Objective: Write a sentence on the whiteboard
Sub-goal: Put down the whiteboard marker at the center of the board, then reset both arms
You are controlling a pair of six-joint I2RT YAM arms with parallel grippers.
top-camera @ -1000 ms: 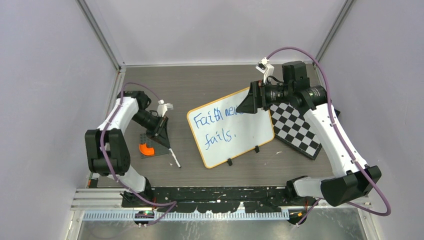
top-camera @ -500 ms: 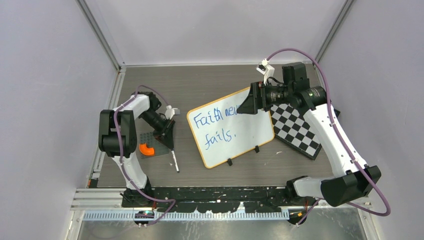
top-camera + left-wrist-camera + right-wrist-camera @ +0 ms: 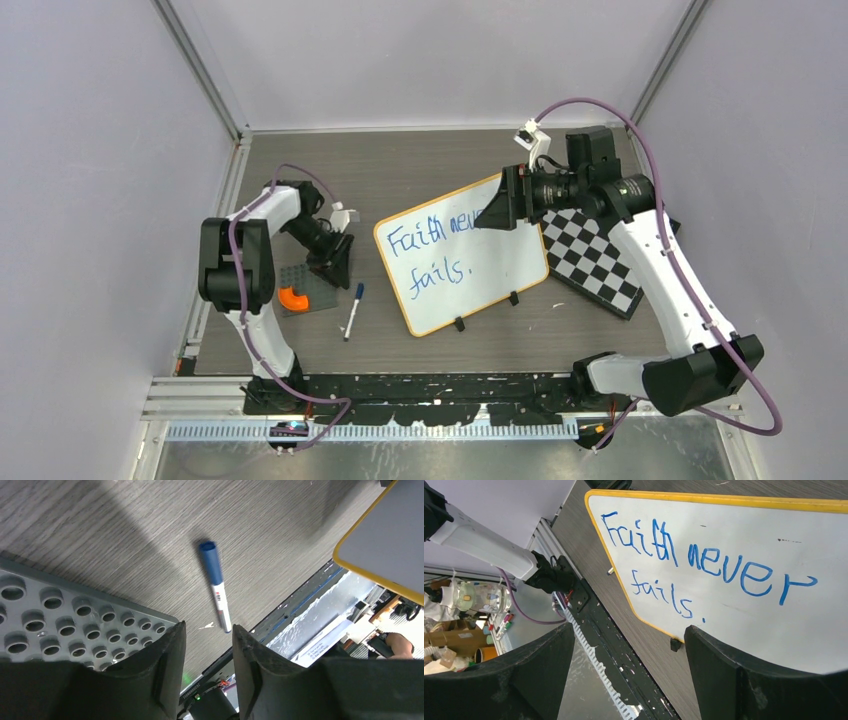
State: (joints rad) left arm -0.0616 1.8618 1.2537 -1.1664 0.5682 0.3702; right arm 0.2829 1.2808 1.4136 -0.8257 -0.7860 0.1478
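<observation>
The whiteboard [image 3: 500,262] stands propped up mid-table, with a thin orange-yellow frame and blue writing "Faith never fails."; it also shows in the right wrist view [image 3: 744,580] and a corner in the left wrist view [image 3: 390,540]. A marker [image 3: 353,311] with a blue cap and white body lies loose on the table left of the board, also in the left wrist view [image 3: 216,584]. My left gripper [image 3: 340,268] is open and empty just above the marker [image 3: 207,632]. My right gripper [image 3: 492,215] is open and empty, hovering over the board's upper right part.
A grey studded baseplate [image 3: 300,285] with an orange piece [image 3: 292,298] lies under the left arm, its studs in the left wrist view [image 3: 75,625]. A black-and-white checkered board [image 3: 595,258] lies right of the whiteboard. The black rail [image 3: 440,385] runs along the near edge.
The marker has left my left gripper and now lies loose on the table, its blue cap toward the gripper. My left gripper has moved down. The right arm has not moved.
</observation>
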